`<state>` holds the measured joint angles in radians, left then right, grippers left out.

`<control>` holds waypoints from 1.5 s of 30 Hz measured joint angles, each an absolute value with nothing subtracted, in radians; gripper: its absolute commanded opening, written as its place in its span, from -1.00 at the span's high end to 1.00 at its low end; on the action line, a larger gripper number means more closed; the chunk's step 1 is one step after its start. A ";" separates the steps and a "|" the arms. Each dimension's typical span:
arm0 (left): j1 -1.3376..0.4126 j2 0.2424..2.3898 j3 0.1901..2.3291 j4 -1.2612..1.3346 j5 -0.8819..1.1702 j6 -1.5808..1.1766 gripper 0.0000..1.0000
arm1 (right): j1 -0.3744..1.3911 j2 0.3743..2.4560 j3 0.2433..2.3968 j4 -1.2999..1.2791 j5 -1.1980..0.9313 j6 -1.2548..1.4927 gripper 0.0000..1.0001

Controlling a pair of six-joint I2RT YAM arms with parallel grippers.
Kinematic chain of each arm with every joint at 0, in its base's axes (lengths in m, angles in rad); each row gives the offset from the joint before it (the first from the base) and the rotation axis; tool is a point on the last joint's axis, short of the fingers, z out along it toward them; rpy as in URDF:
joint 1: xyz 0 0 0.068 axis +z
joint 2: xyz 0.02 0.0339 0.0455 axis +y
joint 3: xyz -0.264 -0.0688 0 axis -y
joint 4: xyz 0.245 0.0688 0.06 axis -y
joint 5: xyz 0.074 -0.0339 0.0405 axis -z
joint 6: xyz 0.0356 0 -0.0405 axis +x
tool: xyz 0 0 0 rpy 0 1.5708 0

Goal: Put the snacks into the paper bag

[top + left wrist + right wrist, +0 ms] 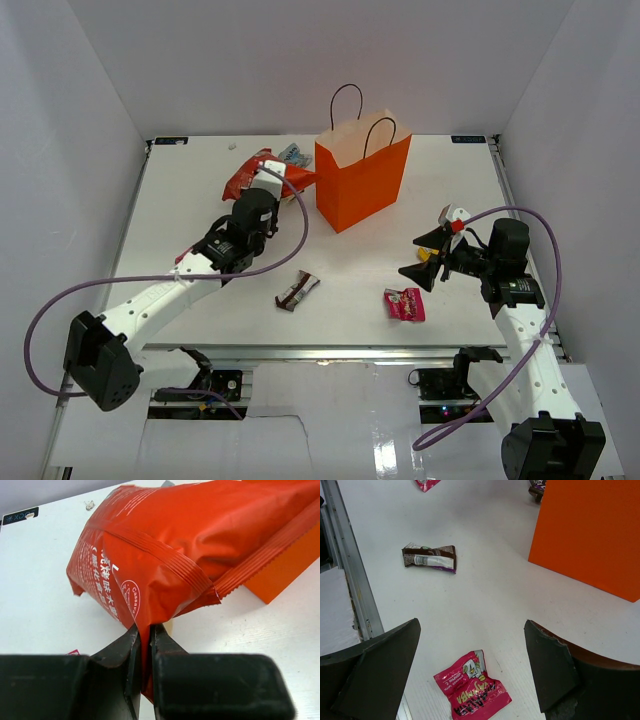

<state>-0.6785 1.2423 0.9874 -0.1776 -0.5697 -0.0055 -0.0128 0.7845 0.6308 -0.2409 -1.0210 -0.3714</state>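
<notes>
A white surface (440,190) walled in white fills the overhead view. The orange paper bag (362,180) stands upright at upper centre. Just left of it the left end effector (262,172) meets the red chip bag (240,180), with a silvery-blue wrapper (293,154) behind them. A brown candy bar (298,290) lies at lower centre and a pink packet (405,304) to its right, near the right end effector (432,255).

In the left wrist view, the left end effector (144,632) is pinched tight on the lower edge of the red chip bag (200,540), which fills the upper frame; the paper bag (285,575) shows at the right edge.

In the right wrist view, the right end effector (471,625) is spread wide and holds nothing. The pink packet (471,686) lies on the surface at the bottom of the frame, between the two fingers. The brown candy bar (430,558) sits upper left, the paper bag (592,535) upper right.
</notes>
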 measured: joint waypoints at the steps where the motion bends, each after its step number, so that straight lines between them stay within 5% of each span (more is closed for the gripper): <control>1: -0.663 1.228 0.987 -0.177 -0.550 -0.012 1.00 | -0.012 0.785 0.631 -0.241 -1.021 -0.372 -0.80; 8: -0.627 1.163 1.047 -0.229 -0.417 -0.059 1.00 | -0.012 0.785 0.631 -0.241 -1.021 -0.373 -0.80; 20: -0.628 1.164 1.471 -0.338 -0.187 -0.125 1.00 | -0.012 0.785 0.631 -0.241 -1.021 -0.374 -0.80; 29: -0.627 1.182 1.474 -0.340 -0.127 -0.133 1.00 | -0.012 0.785 0.631 -0.241 -1.021 -0.374 -0.80; 45: -0.627 1.400 1.826 -0.332 0.078 -0.171 1.00 | -0.012 0.784 0.631 -0.241 -1.021 -0.374 -0.80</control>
